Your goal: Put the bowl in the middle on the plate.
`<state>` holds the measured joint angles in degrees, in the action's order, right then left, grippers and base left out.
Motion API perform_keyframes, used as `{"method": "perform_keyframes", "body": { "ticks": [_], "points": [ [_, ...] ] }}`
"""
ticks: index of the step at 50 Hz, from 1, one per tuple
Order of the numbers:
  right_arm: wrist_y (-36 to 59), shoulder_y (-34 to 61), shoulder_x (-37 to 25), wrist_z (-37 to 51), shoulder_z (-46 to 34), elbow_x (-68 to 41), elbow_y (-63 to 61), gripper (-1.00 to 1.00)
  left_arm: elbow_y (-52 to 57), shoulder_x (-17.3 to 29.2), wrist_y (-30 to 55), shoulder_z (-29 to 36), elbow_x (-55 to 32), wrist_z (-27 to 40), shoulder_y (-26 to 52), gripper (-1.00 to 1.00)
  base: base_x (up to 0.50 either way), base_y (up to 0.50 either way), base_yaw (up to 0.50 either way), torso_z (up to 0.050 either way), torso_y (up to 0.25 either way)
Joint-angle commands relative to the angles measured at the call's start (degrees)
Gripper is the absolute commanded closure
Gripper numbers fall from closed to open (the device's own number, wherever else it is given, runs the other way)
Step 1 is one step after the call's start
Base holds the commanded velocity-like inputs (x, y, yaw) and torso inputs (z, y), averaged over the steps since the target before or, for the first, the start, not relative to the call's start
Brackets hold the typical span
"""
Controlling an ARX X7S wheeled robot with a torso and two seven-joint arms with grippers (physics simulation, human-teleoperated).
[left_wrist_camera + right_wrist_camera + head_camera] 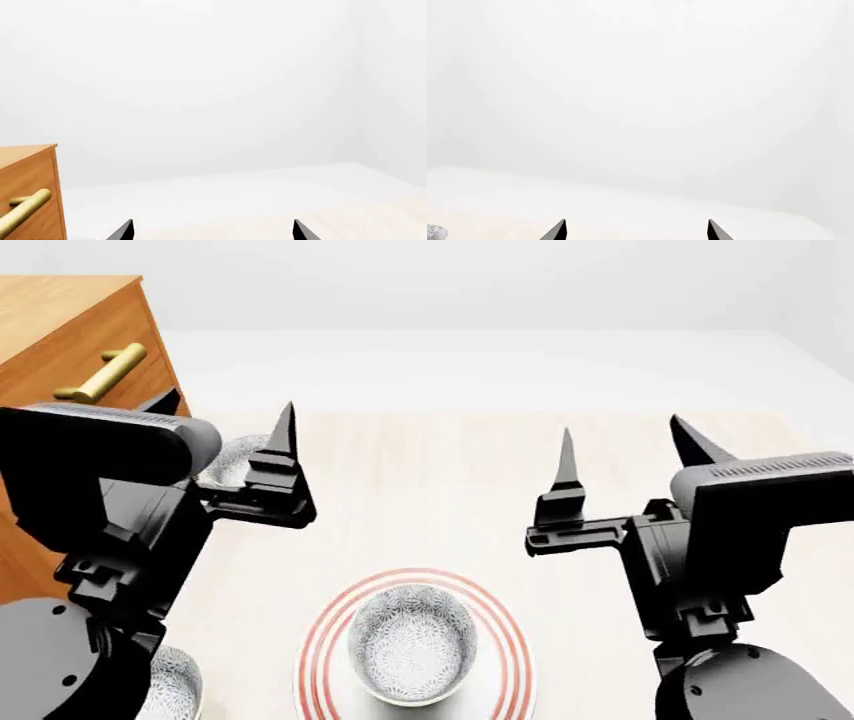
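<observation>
Your left end effector (227, 430) and right end effector (627, 455) both hang spread and empty, raised above the surface (427, 470). Well below and between them, the bowl (411, 642) already sits centred on the plate (327, 625). It looks like rigid, glazed ceramic: light, slick and chippable, so any regrasp should pinch its rim.

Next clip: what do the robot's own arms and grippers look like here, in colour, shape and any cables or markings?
Both arms are dark grey to black, built from boxy, rounded-edged links with ribbed top panels and rounded joint housings near the base. The left gripper and right gripper each carry two thin, black, blade-like fingers tapering to sharp points. No cables, logos or markings are visible.
</observation>
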<state>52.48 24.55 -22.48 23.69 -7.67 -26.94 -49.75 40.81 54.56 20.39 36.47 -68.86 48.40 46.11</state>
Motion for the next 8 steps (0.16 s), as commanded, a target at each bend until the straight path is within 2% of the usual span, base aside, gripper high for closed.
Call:
{"method": "perform_keyframes", "body": {
  "ticks": [1, 8],
  "points": [
    [9.2, 6.2, -0.4, 2.3, 0.5, -4.5, -7.7, -1.00, -1.4, -1.1, -0.3, 0.0, 1.1, 0.5, 0.0, -1.00, 0.00, 0.00, 0.00, 0.000, 0.000],
    [10.9, 7.7, -0.6, 3.4, 1.0, -6.4, -9.3, -1.00, -1.0, -1.3, 0.0, 0.3, 1.4, 0.7, 0.1, -1.00, 0.00, 0.00, 0.00, 0.000, 0.000]
  ]
}}
